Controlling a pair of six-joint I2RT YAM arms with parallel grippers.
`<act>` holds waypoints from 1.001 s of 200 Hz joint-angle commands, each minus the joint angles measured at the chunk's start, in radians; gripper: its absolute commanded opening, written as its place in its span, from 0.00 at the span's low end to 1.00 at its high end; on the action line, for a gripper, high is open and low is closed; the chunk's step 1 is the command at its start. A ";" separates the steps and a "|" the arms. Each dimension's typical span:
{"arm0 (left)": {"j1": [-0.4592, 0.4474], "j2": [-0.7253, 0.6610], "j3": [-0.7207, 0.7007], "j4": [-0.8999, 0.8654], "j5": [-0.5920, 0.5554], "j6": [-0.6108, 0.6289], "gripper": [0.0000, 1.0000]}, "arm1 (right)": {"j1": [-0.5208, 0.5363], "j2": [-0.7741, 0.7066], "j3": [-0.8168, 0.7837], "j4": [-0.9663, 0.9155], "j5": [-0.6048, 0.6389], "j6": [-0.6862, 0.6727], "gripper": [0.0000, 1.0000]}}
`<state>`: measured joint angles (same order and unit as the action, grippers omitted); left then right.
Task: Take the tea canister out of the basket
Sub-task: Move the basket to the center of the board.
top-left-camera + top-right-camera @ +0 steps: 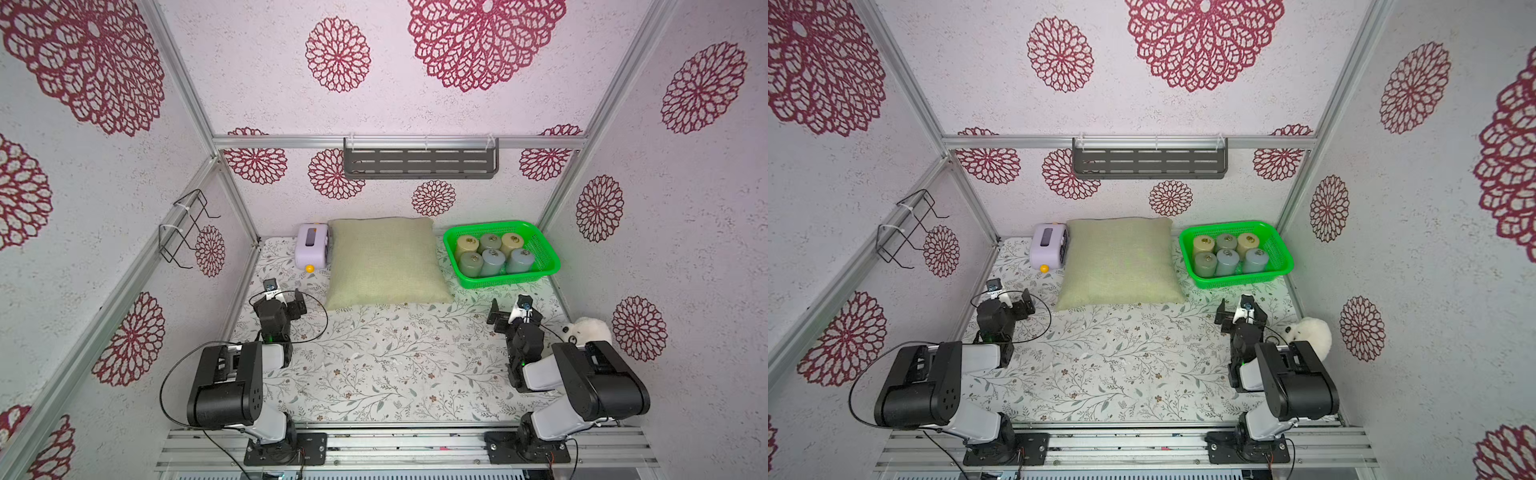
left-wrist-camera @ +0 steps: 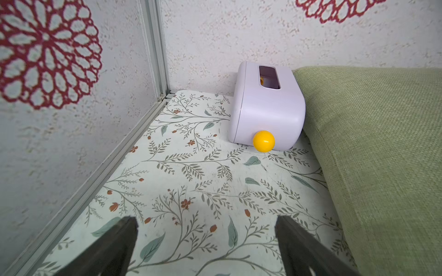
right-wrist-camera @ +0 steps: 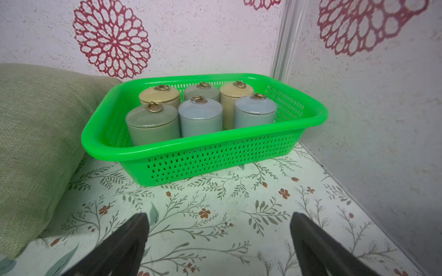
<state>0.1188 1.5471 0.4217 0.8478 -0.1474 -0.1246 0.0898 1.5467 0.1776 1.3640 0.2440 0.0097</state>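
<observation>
Barely begun, with all six canisters (image 3: pixel 201 117) upright inside the basket (image 3: pixel 215 162) at the bench's (image 3: pixel 239 205) far right corner, right hand (image 3: pixel 218 216) empty, jaws wide apart, near its front wall, left hand (image 2: pixel 205 218) apart too, and reach, grip, lift all to do.

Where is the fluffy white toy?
In both top views the fluffy white toy sits by the right wall, partly hidden behind the right arm, nearer the robot's base than the green basket.

No legible text, labels, brands, numbers or signs anywhere in view.
</observation>
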 commanded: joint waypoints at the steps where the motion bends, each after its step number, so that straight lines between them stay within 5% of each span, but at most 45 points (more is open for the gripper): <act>1: 0.007 0.001 0.005 0.009 0.002 0.001 0.97 | 0.004 -0.004 0.012 0.032 0.028 -0.003 0.99; 153: 0.008 -0.011 0.007 0.010 -0.006 -0.002 0.97 | 0.003 -0.007 0.000 0.052 0.019 -0.008 0.99; 200: 0.007 -0.207 0.178 -0.433 -0.133 -0.087 0.97 | 0.019 -0.089 -0.138 0.249 0.043 -0.026 0.99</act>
<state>0.1200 1.4349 0.4782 0.6529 -0.1974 -0.1478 0.0967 1.5276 0.0734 1.4872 0.2478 0.0071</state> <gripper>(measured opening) 0.974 0.993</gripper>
